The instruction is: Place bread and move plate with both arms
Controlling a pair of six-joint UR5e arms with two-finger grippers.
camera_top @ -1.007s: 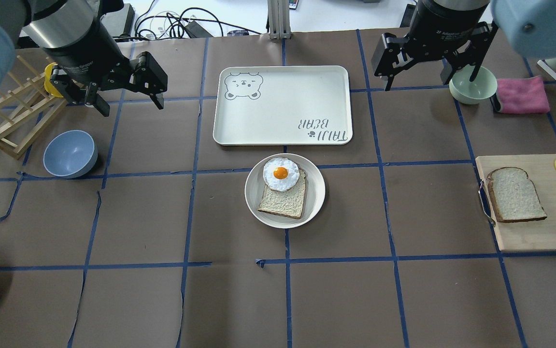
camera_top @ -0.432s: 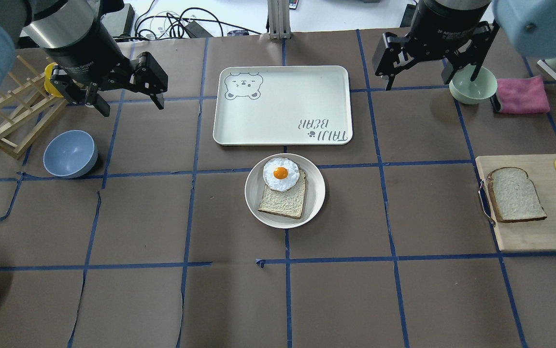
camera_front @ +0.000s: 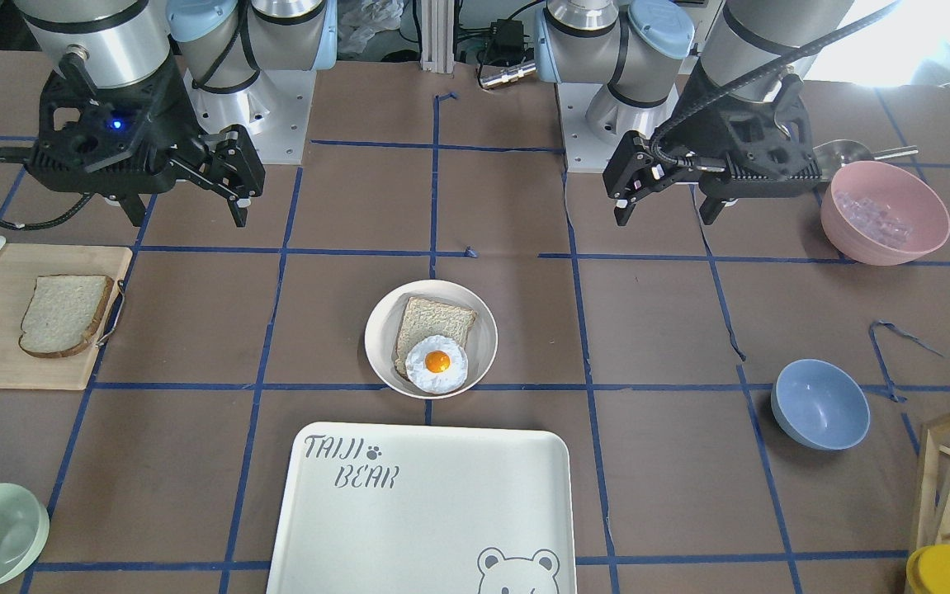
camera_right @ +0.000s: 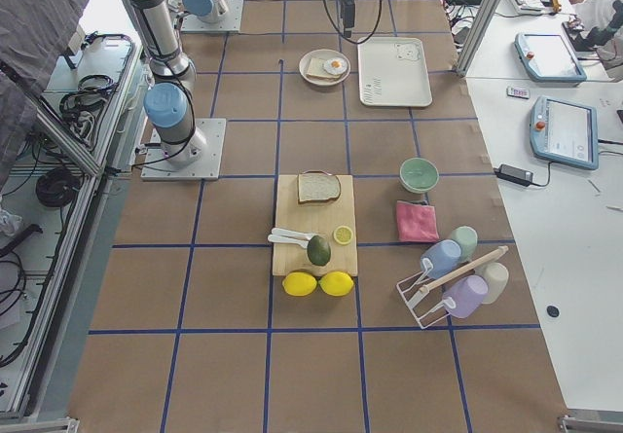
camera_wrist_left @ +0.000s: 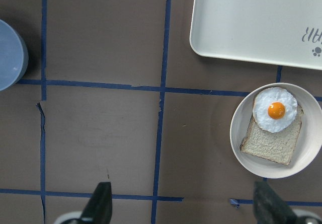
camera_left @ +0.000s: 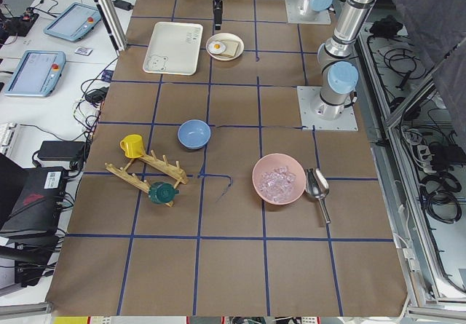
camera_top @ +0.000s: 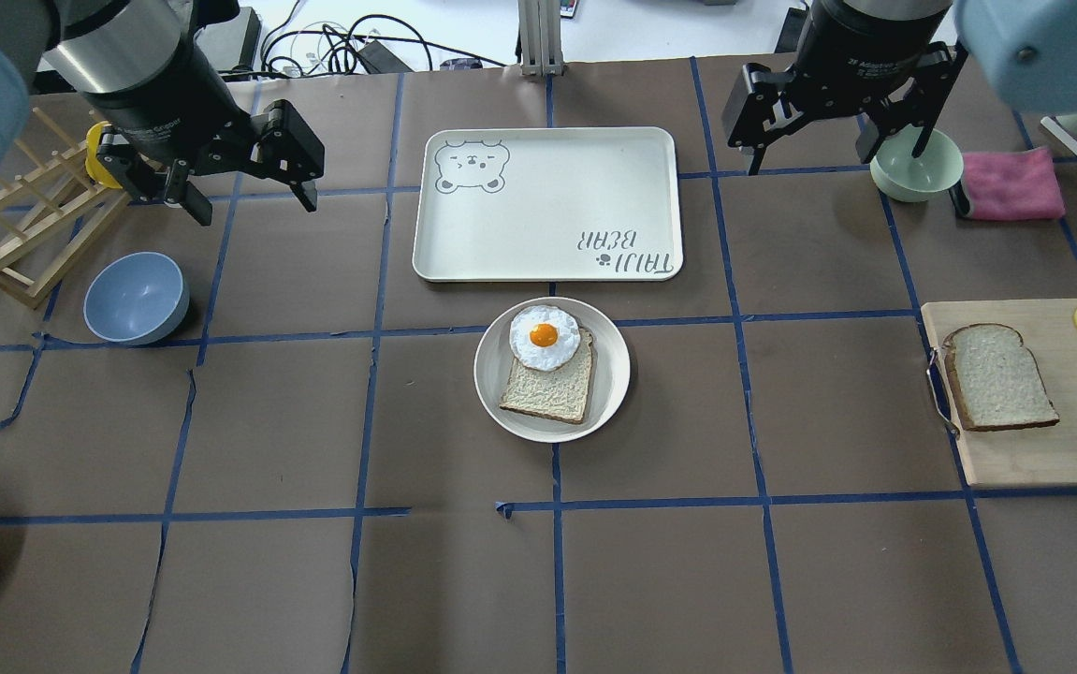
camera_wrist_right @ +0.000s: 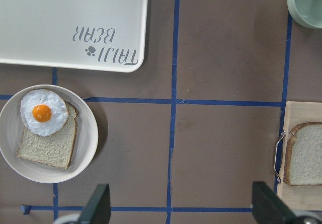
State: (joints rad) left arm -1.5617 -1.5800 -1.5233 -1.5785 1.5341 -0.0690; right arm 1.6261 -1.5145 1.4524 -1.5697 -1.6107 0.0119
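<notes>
Bright, even light; soft shadows, sharp focus.

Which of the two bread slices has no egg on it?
The bread on the wooden cutting board, robot's right side; the other slice lies on the plate under the fried egg.

My table (camera_top: 313,421) is covered in brown paper gridded with blue tape. At its middle sits the plate (camera_top: 615,384), near the TAIJI BEAR tray (camera_top: 547,206) beyond it, not touching. To my left lie a blue bowl (camera_top: 136,298), a wooden rack (camera_top: 23,234) and a pink bowl (camera_front: 862,247); to my right a wooden cutting board (camera_top: 1015,459), a pale green bowl (camera_top: 915,166) and a pink cloth (camera_top: 1011,184).
</notes>
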